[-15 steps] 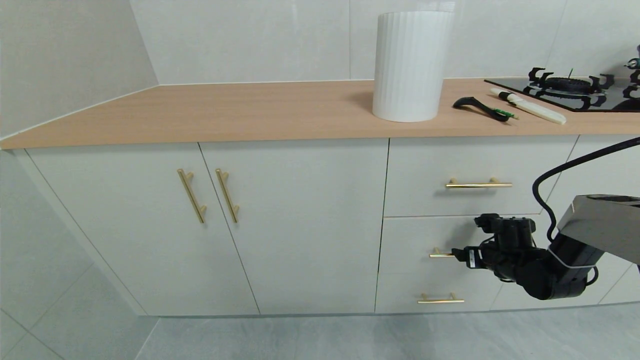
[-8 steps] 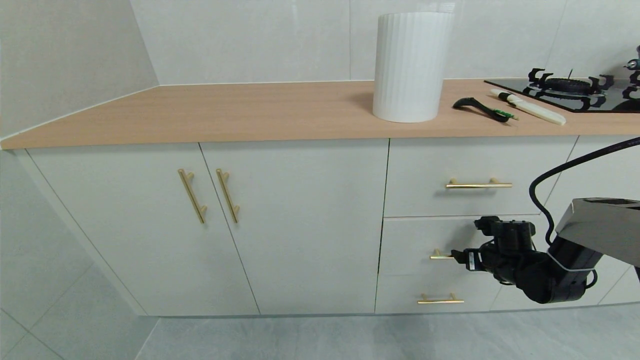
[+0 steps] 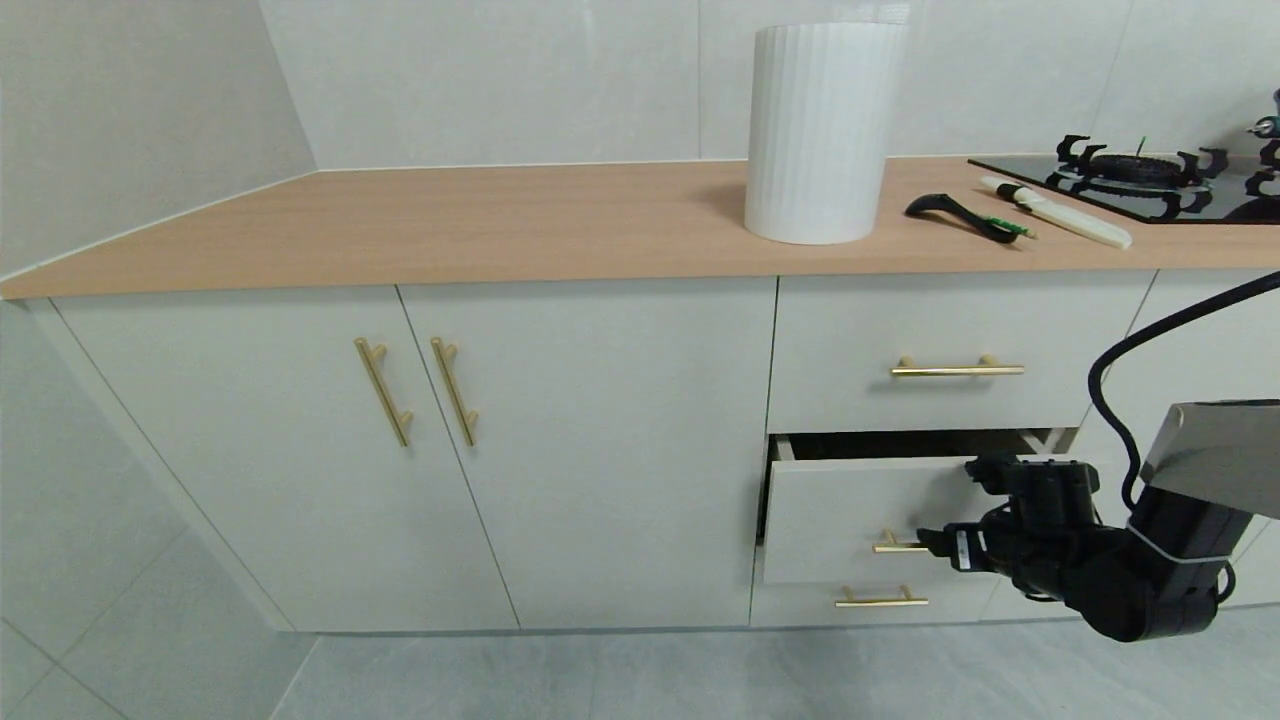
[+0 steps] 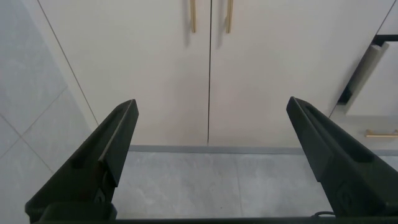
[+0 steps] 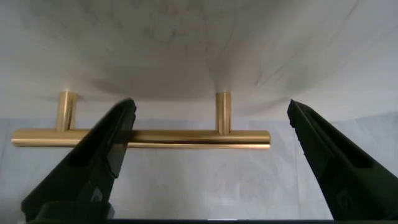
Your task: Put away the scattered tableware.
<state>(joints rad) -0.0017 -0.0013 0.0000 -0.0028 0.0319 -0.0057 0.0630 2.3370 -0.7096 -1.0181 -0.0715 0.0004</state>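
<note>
right pincer [image 3: 932, 541] is spread open, straddling the gold handle [image 5: 143, 137] of the middle drawer [image 3: 840, 505], which stands partly open. left pincer [image 4: 211, 102] is also spread wide, facing the double cabinet doors [image 4: 267, 68] low by the floor. black utensil [image 3: 962, 216] and white knife [image 3: 1062, 214] lie side by side on the bench [image 3: 500, 225], between the ribbed white canister [image 3: 815, 130] and the hob [image 3: 1135, 190].

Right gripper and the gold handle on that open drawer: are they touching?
Cannot tell. In the head view the right gripper overlaps the handle; the right wrist view shows the handle beyond the spread fingers, with no contact visible.
</note>
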